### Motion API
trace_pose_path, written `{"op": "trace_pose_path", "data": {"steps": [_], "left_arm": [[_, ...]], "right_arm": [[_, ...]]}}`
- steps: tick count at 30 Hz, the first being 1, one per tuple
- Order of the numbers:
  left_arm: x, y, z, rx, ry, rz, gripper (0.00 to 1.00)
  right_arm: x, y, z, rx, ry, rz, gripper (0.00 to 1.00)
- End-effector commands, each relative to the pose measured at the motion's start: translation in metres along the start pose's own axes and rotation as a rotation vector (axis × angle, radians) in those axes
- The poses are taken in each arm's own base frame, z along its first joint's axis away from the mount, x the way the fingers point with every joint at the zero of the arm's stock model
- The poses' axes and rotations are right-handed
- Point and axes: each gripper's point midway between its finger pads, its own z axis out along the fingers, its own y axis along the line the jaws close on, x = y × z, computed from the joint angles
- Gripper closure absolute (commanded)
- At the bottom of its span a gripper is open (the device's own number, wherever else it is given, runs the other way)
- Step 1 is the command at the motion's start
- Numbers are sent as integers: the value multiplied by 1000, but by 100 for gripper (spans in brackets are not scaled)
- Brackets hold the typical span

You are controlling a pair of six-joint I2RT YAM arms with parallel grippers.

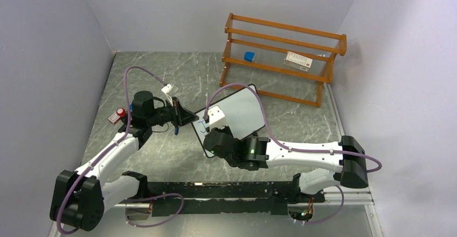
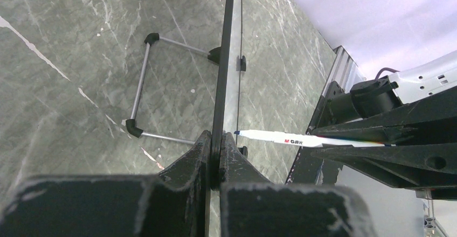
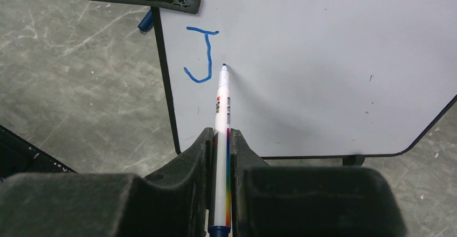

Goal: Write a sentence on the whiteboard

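Observation:
The whiteboard (image 1: 240, 110) stands propped up mid-table, white with a thin black frame. My left gripper (image 1: 186, 117) is shut on its left frame edge (image 2: 222, 75), one finger on each side (image 2: 221, 140). My right gripper (image 1: 209, 128) is shut on a white marker (image 3: 221, 105) with a rainbow stripe. The marker's blue tip touches the board just right of a blue letter J (image 3: 203, 54), the only writing of the sentence on the board (image 3: 323, 59). In the left wrist view, the marker (image 2: 280, 137) comes in from the right.
An orange wooden rack (image 1: 280, 59) stands behind the board, holding a blue cube (image 1: 249, 56) and a white-and-red box (image 1: 299, 60). A small red-and-white object (image 1: 117, 114) lies at the left. The board's wire stand (image 2: 139, 86) rests on the marble table. A black rail (image 1: 215, 191) runs along the near edge.

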Motion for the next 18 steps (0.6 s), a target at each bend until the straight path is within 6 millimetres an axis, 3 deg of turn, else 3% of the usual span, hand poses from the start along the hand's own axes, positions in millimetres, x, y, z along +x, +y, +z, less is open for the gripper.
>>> {"op": "trace_pose_path", "data": {"steps": [1, 18], "left_arm": [[8, 25, 0, -110, 20, 3, 95], [8, 25, 0, -107, 20, 4, 95]], "right_arm": [[-6, -9, 1, 41, -27, 34, 100], [1, 0, 8, 1, 1, 11, 100]]}}
